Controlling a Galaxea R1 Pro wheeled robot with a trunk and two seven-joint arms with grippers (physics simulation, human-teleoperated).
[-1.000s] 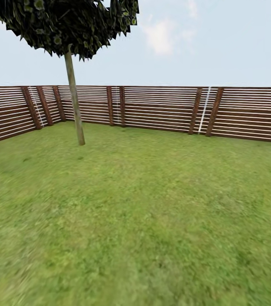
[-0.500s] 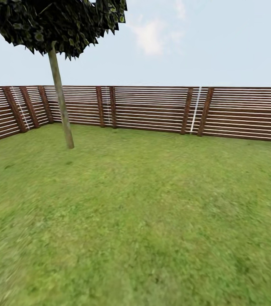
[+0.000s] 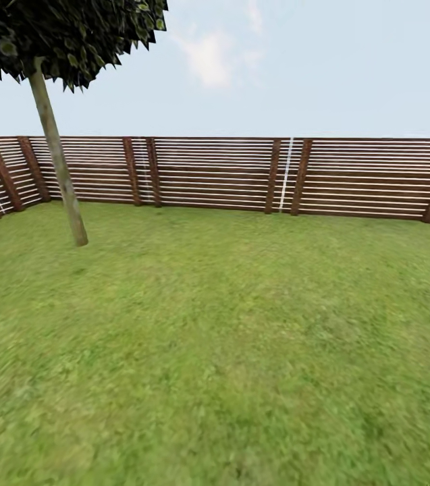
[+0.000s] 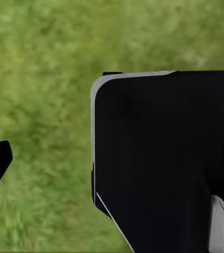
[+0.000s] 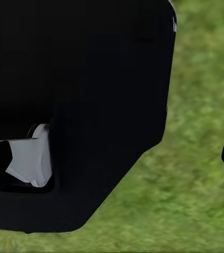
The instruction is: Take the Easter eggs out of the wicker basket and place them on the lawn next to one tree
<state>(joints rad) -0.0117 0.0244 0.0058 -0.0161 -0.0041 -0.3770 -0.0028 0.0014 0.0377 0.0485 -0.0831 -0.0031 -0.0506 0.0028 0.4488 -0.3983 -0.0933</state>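
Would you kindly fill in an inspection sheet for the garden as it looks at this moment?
Surface: lawn, short green grass, runs up to the fence.
Job's things: tree, slim pale trunk leaning slightly, dark crown, far left on the grass; eggs and basket: nothing seen.
Clutter: nothing seen.
End effectors: dark robot bodywork close above grass in both wrist views; finger state cannot be told.
Cables: nothing seen.
Surroundings: brown slatted wooden fence, pale sky with a cloud.

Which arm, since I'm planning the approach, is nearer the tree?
Left, likely. The tree stands far ahead toward the robot's left; both wrist cameras see lawn beside the robot's dark body, so both arms sit well short of it.
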